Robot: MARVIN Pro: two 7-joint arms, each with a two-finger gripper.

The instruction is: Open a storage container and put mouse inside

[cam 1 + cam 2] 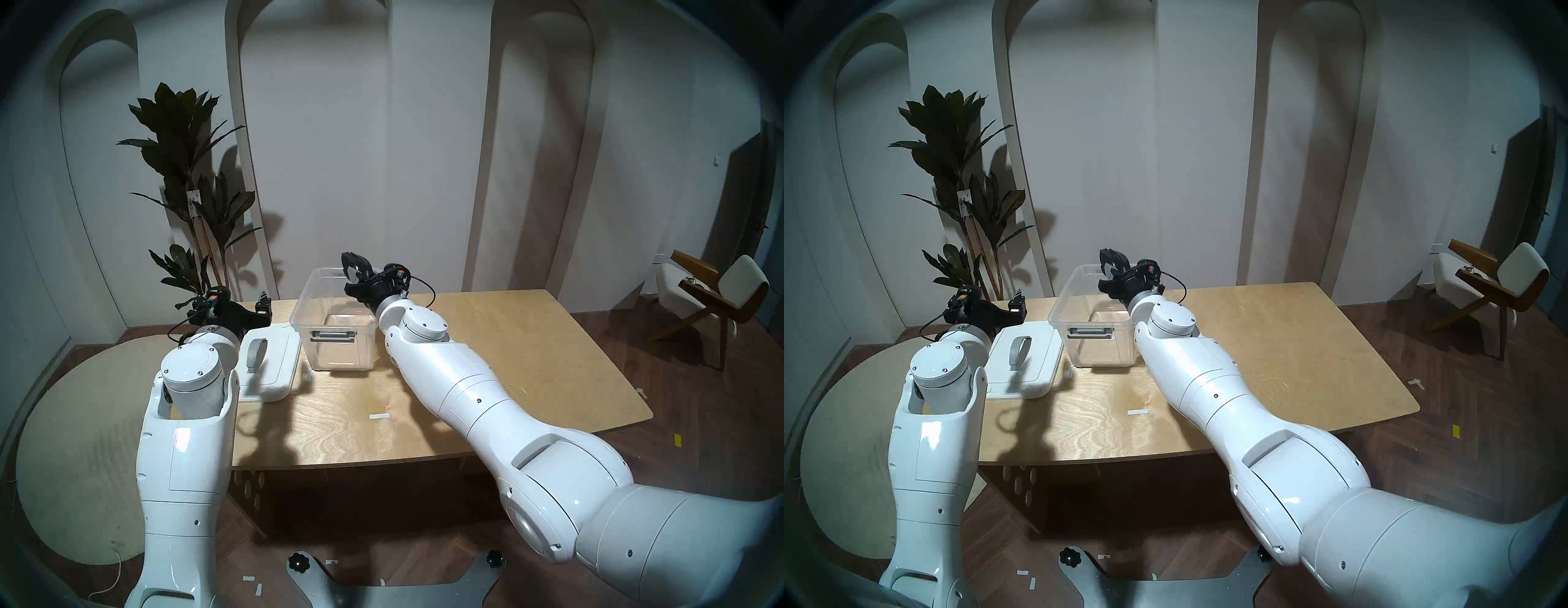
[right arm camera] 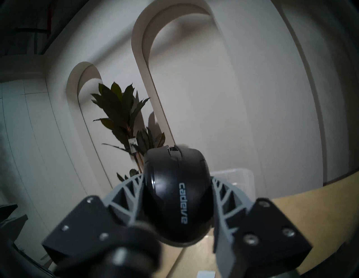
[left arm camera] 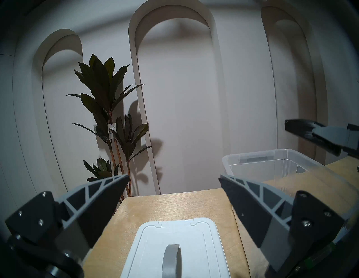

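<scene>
The clear storage container point(image 1: 339, 354) stands open on the wooden table, and nothing shows inside it. Its white lid point(image 1: 278, 365) with a grey arched handle lies flat just to its left. My right gripper point(image 1: 354, 269) is shut on the black mouse point(image 2: 174, 196) and holds it in the air over the tub's opening. My left gripper point(image 3: 173, 177) hangs open and empty above the lid point(image 3: 174, 238), touching nothing.
A tall potted plant point(image 1: 191, 182) stands behind the table's far left corner. A wooden chair point(image 1: 712, 305) sits on the floor to the right. A small white tape strip point(image 1: 379, 416) lies on the bare tabletop point(image 1: 509, 352) in front of the tub.
</scene>
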